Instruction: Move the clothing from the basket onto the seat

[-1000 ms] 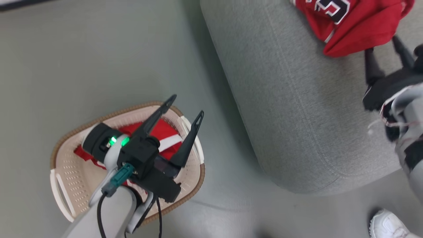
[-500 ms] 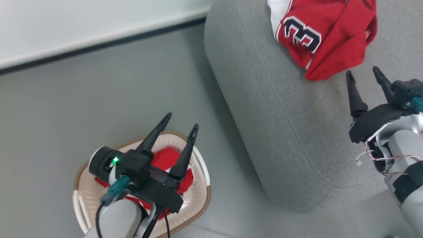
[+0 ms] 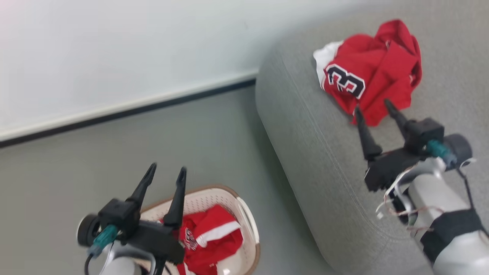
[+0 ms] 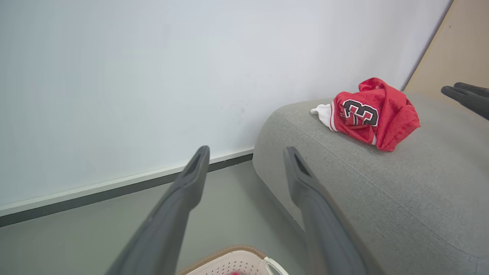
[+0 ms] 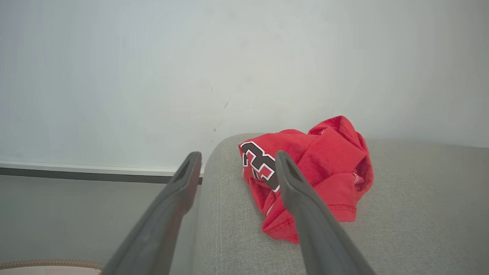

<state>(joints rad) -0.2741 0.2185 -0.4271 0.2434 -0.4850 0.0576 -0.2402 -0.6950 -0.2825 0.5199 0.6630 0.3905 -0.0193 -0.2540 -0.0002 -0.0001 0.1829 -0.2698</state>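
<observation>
against a pale wall [image 3: 114,57] with a dark skirting line [image 3: 133,110], over grey floor [image 3: 172,145]. at the lower left, left claw [image 3: 167,167], spread open and empty, raised above the basket [image 3: 214,196] and pointing away from it. inside that basket, red striped clothing [image 3: 208,252] bunched low, yet to be moved. on the seat [image 3: 324,164], a numbered garment [image 3: 366,76] crumpled near the rounded end, with right claw [image 3: 372,105] just short of it, also spread and holding nothing. likely trouble: pinching only a thin fold of the soft cloth and dragging the rest over the woven rim, perhaps tipping or sliding the light basket; catching a fingertip in the perforated wall or a loop handle [image 3: 249,221] on the way down; dropping the load on the floor in the gap between basket and seat if carried too low. also possible: shoving the numbered garment toward the edge when setting down beside it. in the way: the seat's bulging side between basket and landing spot, and the right claw moving over that spot. further off, a tan panel [image 4: 458,46].
</observation>
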